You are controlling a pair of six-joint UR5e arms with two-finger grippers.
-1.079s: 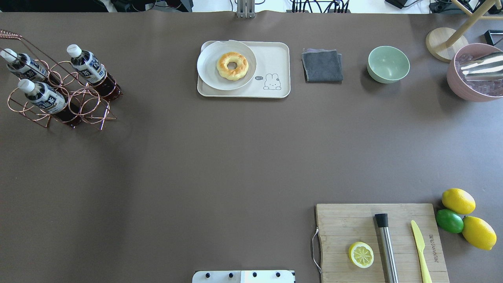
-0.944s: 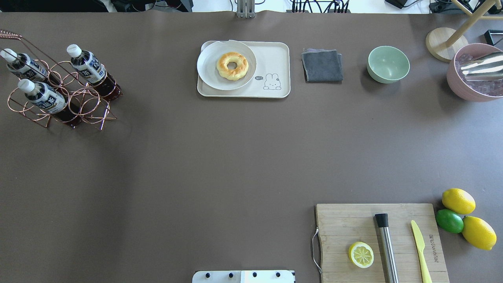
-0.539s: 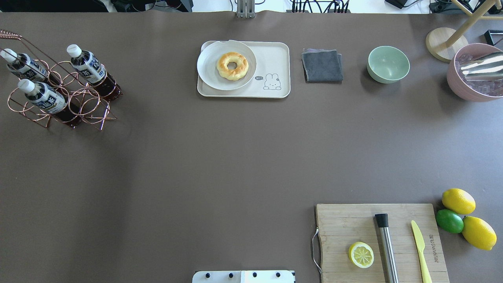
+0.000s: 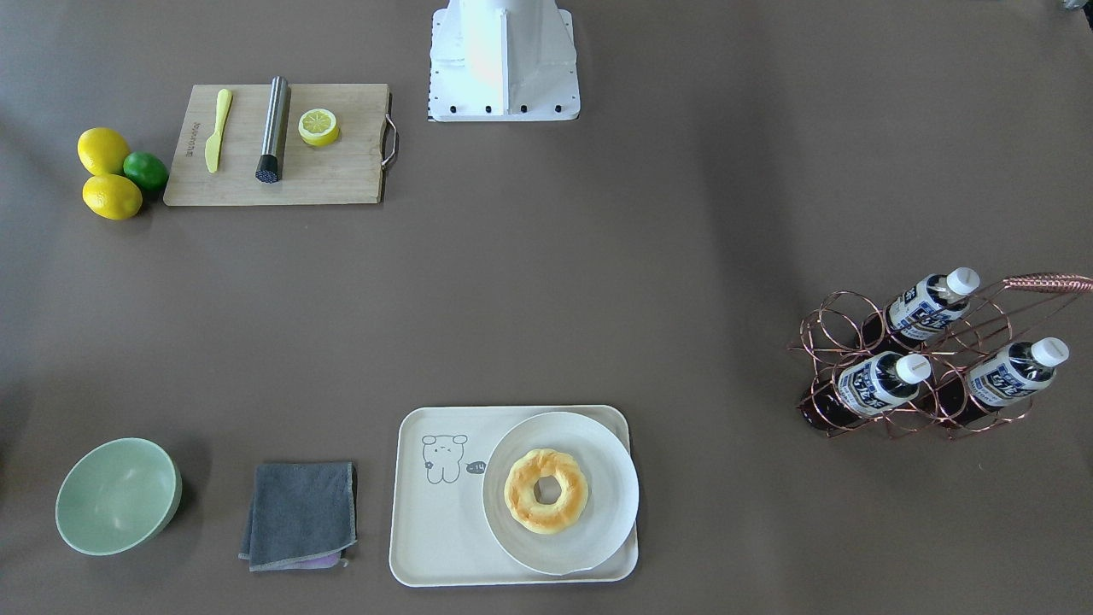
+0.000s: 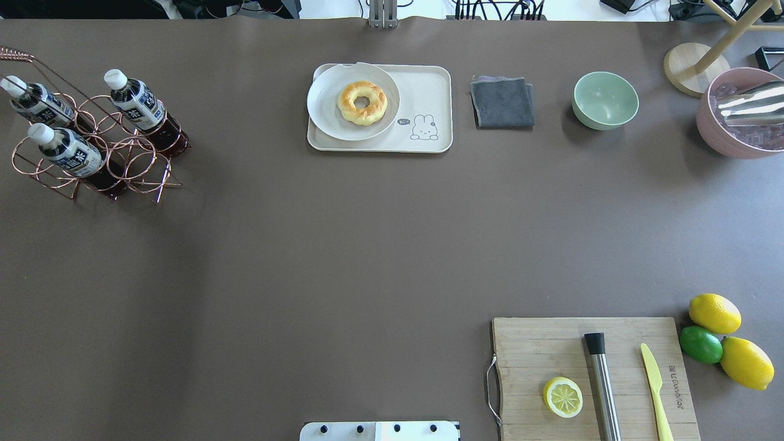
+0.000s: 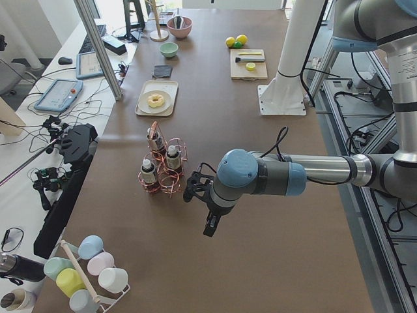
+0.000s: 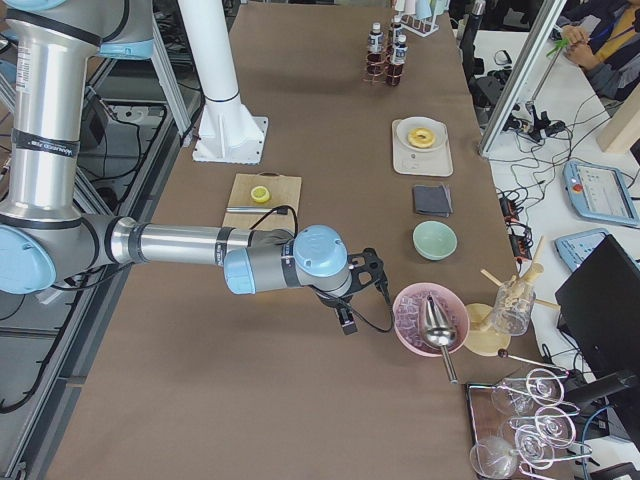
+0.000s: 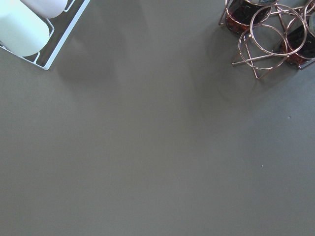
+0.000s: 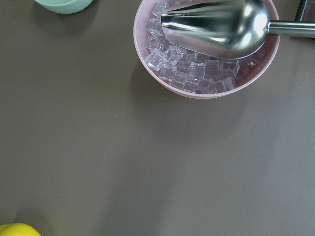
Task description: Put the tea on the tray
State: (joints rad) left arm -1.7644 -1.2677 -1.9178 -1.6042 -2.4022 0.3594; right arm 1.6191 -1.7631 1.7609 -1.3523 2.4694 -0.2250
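Three tea bottles stand tilted in a copper wire rack (image 5: 125,168) at the table's far left: one (image 5: 136,103), a second (image 5: 38,104) and a third (image 5: 67,152). The cream tray (image 5: 429,92) with the rabbit drawing sits at the back centre. Both show in the front-facing view too: a bottle (image 4: 926,306) and the tray (image 4: 431,521). My left gripper (image 6: 210,227) hangs above the table near the rack, only in the left side view. My right gripper (image 7: 347,322) hangs near the pink bowl, in the right side view. Both grippers are open.
A white plate (image 5: 324,116) with a doughnut (image 5: 362,103) fills the tray's left part. A grey cloth (image 5: 502,102), green bowl (image 5: 605,100) and pink ice bowl (image 5: 723,138) line the back. A cutting board (image 5: 533,349) with half lemon, muddler and knife sits front right.
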